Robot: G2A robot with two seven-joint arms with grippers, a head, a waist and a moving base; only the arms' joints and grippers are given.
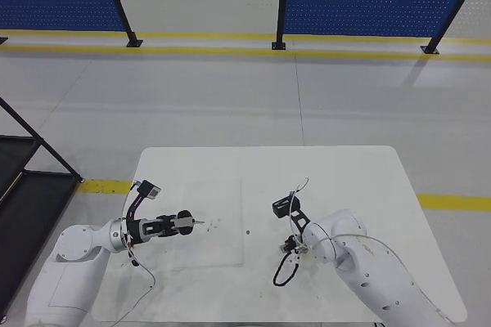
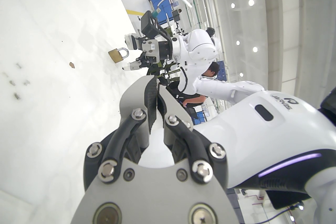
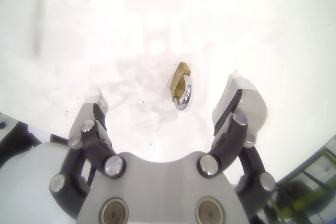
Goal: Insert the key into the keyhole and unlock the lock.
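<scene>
Holds right gripper (image 3: 167,90) spread low over table (image 3: 236,12) right of centre, with lock (image 3: 178,78) just ahead in line with its gap, shackle nearest and long axis running straight away; holds left gripper (image 2: 155,83) pressed together, on key or not cannot tell, well off left.

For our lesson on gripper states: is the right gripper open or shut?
Open: the right gripper has its fingers wide apart, neither touching the padlock.
</scene>
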